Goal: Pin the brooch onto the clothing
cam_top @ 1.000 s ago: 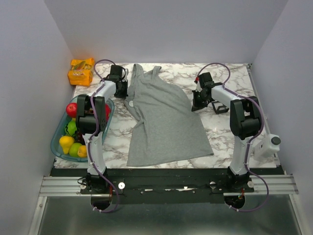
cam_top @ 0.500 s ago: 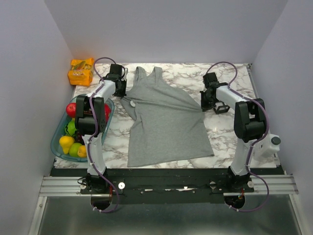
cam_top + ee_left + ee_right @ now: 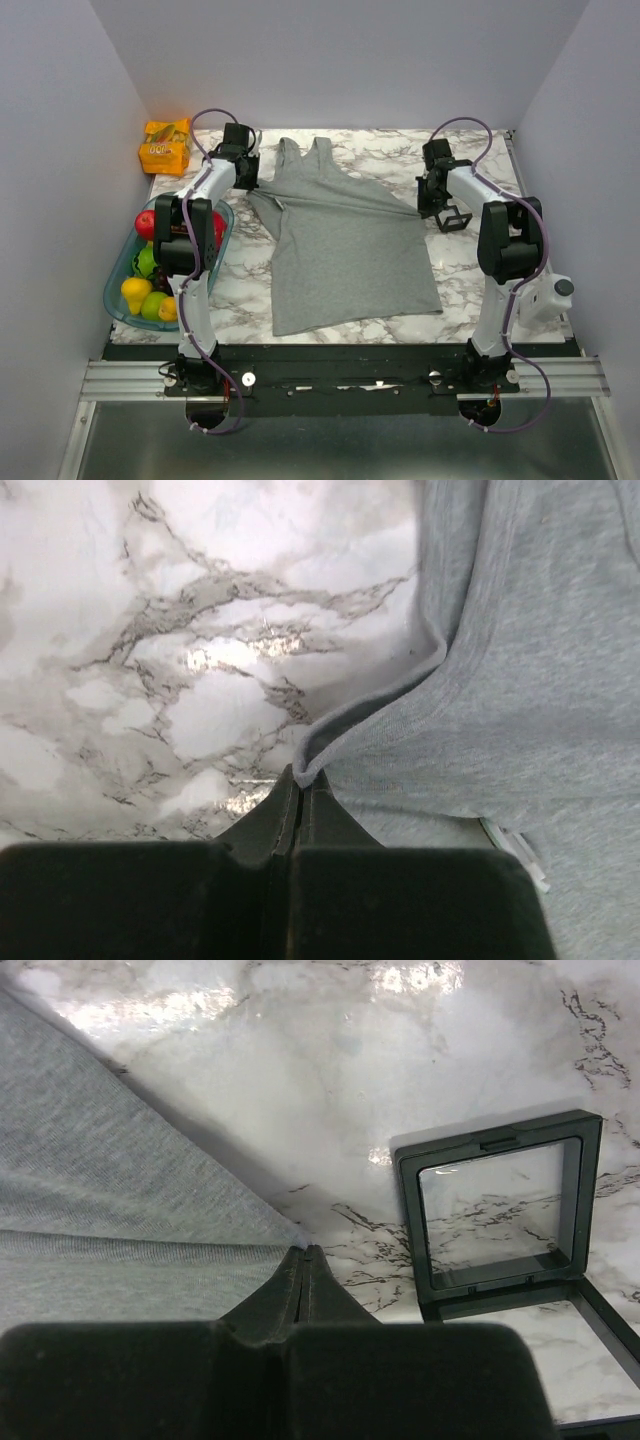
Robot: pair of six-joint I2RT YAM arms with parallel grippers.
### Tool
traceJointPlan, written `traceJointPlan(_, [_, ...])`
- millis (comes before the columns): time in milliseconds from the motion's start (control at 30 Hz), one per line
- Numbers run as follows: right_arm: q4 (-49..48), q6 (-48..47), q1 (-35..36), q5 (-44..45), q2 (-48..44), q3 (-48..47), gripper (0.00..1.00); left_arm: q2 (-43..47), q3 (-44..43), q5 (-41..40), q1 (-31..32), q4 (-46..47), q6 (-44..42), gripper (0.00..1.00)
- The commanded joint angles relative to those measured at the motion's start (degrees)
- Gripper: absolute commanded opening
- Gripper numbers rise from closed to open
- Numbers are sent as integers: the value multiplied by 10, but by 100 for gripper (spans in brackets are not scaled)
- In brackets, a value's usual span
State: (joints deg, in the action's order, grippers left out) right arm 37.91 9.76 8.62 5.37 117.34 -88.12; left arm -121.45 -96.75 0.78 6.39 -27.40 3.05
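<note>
The clothing point(image 3: 345, 240), a light-grey tank top, lies spread on the marble table with its straps toward the back. My left gripper point(image 3: 251, 188) is shut on its left edge near the armhole; the left wrist view shows the folded hem point(image 3: 370, 715) pinched at the tips of that gripper point(image 3: 298, 780). My right gripper point(image 3: 425, 206) is shut on the opposite side edge, and in the right wrist view the cloth point(image 3: 120, 1200) runs into the closed tips of that gripper point(image 3: 304, 1252). The fabric is stretched between the two. The brooch is partly in view on the cloth, just right of my left gripper.
An open black frame case point(image 3: 452, 218) with a clear window point(image 3: 500, 1210) lies just right of my right gripper. A teal bowl point(image 3: 118, 290) of fruit sits at the left edge. An orange packet point(image 3: 166, 146) lies at the back left. A white bottle point(image 3: 552, 296) stands at the right edge.
Both grippers moved back and apart while holding the clothing. The right one travelled right toward the case. The cloth was pulled flatter and wider, and its lower part shifted right.
</note>
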Motion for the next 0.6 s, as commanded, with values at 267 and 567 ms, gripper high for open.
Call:
traceJointPlan(267, [40, -8, -21, 18, 31, -46, 1, -45, -61, 12, 4, -20, 3, 0])
traceJointPlan(567, [14, -28, -18, -71, -32, -15, 56, 6, -42, 42, 28, -8, 13, 87])
